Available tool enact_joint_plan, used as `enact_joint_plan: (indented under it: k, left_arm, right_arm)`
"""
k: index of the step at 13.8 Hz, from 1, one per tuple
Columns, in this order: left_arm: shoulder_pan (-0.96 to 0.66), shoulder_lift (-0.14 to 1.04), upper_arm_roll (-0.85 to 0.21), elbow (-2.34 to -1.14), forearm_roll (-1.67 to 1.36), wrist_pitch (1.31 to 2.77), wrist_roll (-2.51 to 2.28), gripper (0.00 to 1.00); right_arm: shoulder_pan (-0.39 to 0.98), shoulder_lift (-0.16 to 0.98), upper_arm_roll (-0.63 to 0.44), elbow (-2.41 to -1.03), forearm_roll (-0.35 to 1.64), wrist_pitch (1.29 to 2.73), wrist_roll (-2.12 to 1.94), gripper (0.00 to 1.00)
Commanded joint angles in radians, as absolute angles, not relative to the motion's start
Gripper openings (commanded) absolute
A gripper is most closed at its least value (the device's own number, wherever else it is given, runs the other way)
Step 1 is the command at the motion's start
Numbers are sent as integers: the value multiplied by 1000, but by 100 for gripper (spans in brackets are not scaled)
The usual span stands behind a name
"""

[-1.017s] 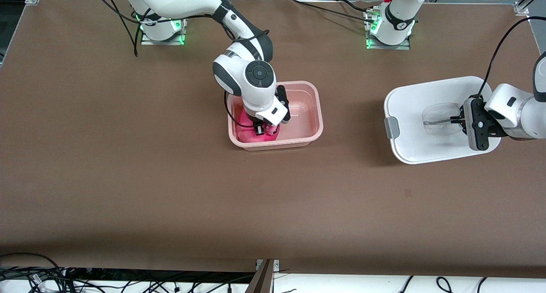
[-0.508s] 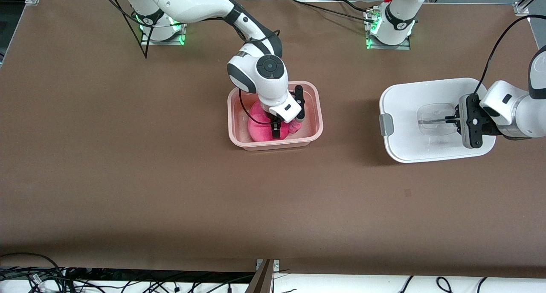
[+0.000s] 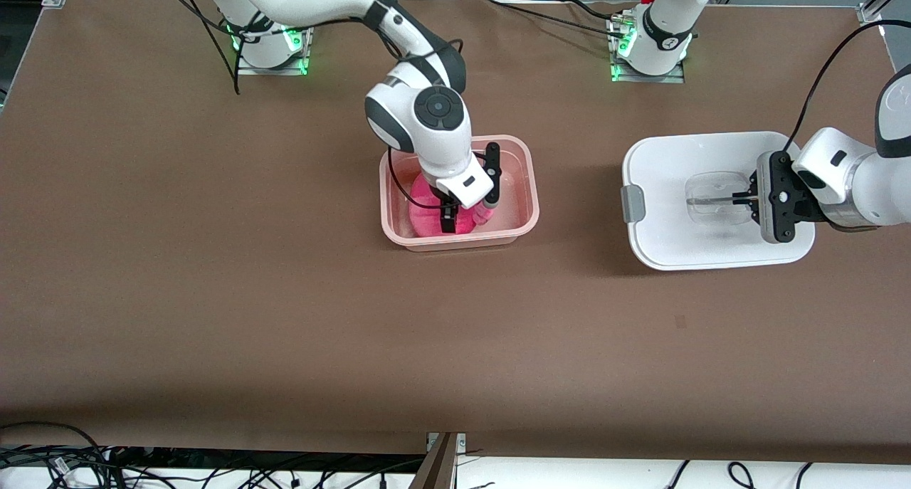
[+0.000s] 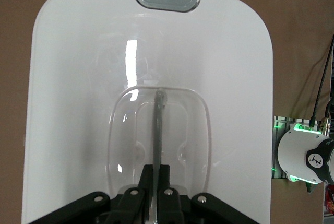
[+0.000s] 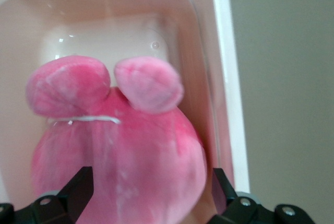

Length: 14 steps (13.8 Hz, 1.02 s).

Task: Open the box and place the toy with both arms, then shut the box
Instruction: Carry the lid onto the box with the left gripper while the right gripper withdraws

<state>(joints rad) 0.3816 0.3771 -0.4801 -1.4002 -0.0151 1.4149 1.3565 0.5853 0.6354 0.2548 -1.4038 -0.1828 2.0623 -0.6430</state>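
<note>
The pale pink tub (image 3: pixel 530 190) stands without its lid in the middle of the table. The hot-pink toy (image 3: pixel 427 215) lies in it, at the right arm's end. My right gripper (image 3: pixel 459 218) hangs low over the toy. In the right wrist view its fingers (image 5: pixel 81 182) stand wide apart with the toy (image 5: pixel 120 145) between them, beside the tub wall (image 5: pixel 224 67). My left gripper (image 3: pixel 744 198) is shut on the clear handle (image 3: pixel 712 203) of the white lid (image 3: pixel 669 183) and holds it above the table toward the left arm's end. The left wrist view shows the handle bar (image 4: pixel 159 125) between the closed jaws.
The lid's grey clip (image 3: pixel 632 203) faces the tub. The arm bases (image 3: pixel 648 48) stand along the table edge farthest from the front camera. Cables (image 3: pixel 71 460) lie past the nearest edge. Bare brown table lies between tub and lid.
My left gripper has carried the lid toward the tub. My right gripper has shifted within the tub and opened, and the toy now sits in the tub beneath it.
</note>
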Motion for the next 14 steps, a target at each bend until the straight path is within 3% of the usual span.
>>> enact_joint_plan:
  k: [1, 5, 10, 14]
  left_arm:
    - [382, 370, -532, -1393, -40, 1402, 1368, 0]
    - [257, 380, -563, -1396, -44, 1477, 1245, 0]
    - [13, 485, -558, -1393, -32, 1644, 1057, 0]
    - [-165, 541, -548, -1391, -18, 1804, 818, 0]
  right_arm:
    - [552, 502, 247, -1425, -150, 1927, -644, 100]
    - [386, 433, 236, -1382, -140, 1842, -650, 100]
    - [160, 376, 230, -1351, -64, 1764, -707, 100]
    - [133, 302, 56, -1361, 75, 1679, -677, 100]
